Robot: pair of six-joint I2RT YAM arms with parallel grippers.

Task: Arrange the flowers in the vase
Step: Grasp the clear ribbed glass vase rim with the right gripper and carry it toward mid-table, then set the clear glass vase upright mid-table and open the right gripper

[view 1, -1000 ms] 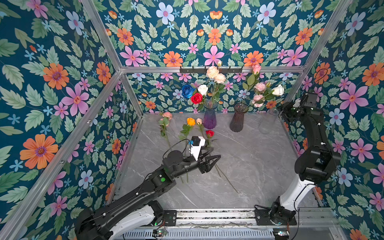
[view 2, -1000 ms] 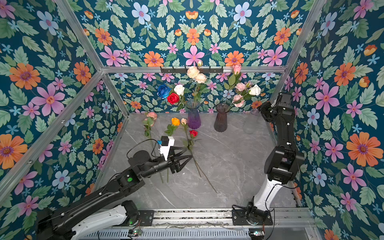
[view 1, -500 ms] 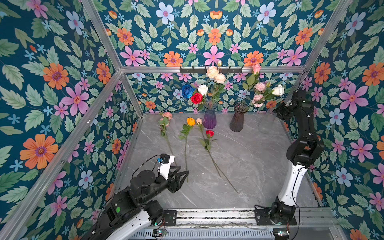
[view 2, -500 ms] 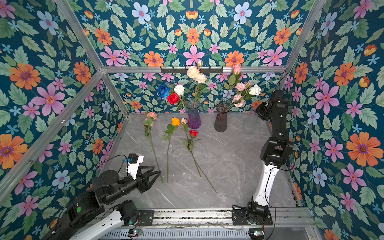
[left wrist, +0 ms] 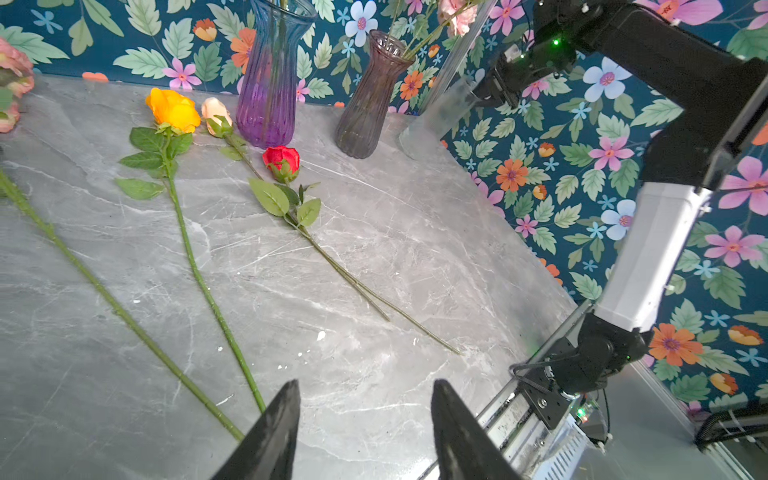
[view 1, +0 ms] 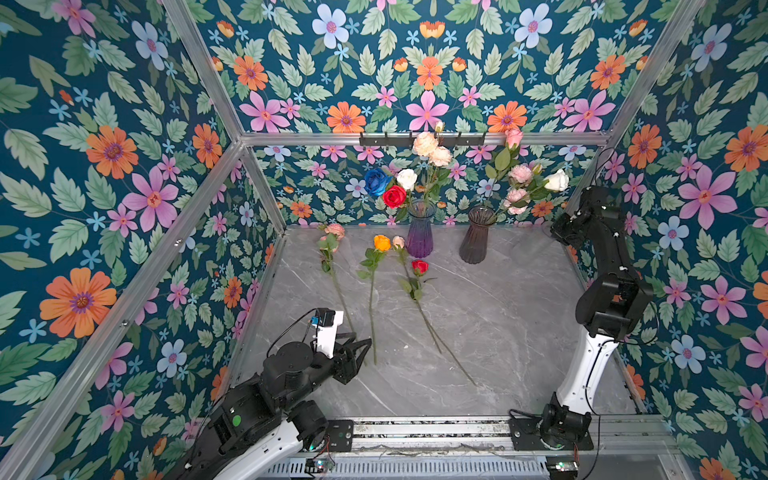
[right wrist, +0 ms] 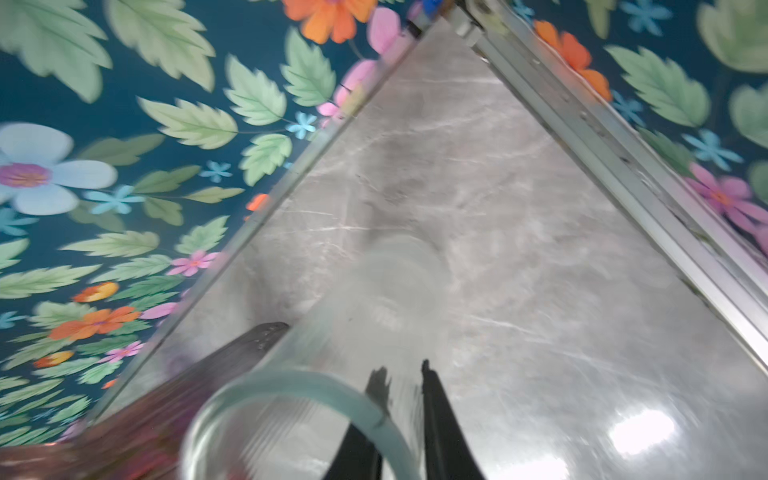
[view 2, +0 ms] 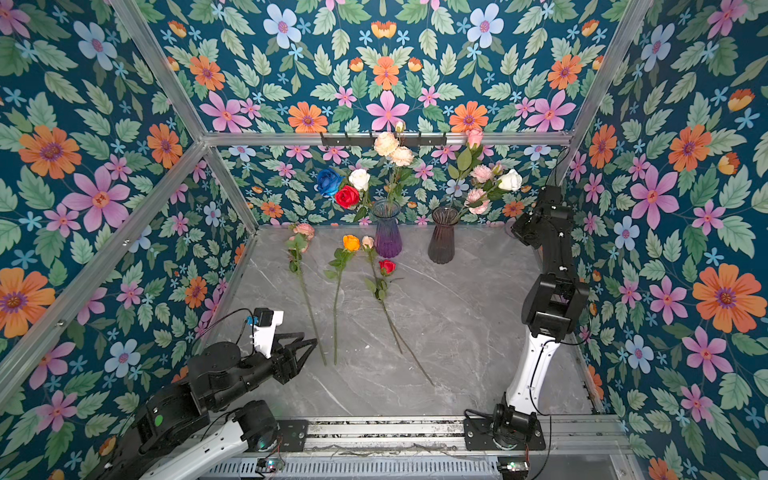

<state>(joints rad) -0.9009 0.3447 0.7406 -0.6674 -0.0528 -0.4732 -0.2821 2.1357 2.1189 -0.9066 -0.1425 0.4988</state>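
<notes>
- While your left end effector [view 1: 362, 338] hovers well above the near-left part of the bench [view 1: 498, 324], its jaws stand about half apart and grip nothing.
- Check the left wrist view: one black fingertip [left wrist: 282, 415] sits just beside the near ends of two green stems, and bare stone shows between the jaws.
- Your loose flowers lie flat on the bench, heads toward the back wall. The pink bloom [view 1: 334, 230] is furthest left, then come the orange rose [view 1: 381, 243], the peach bud [view 1: 398, 241] and the red rose [view 1: 419, 267].
- Those last two stems run close side by side.
- Behind them, the purple vase [view 1: 420, 232] stands upright with a mixed bunch [view 1: 406, 178] in it, and the peach bud lies just beside its foot.
- Right of that, the smoky vase [view 1: 476, 241] stands upright, its pink-and-white bunch [view 1: 520, 173] leaning right.
- Your right end effector [right wrist: 401, 374] is up in the far-right corner.
- On the blurred right wrist view, its fingers are drawn narrow on the wall of the clear vase [right wrist: 291, 376] at the rim.
- From the left wrist view, that clear vase looks tilted, with its top toward the end effector and its foot on the bench.
</notes>
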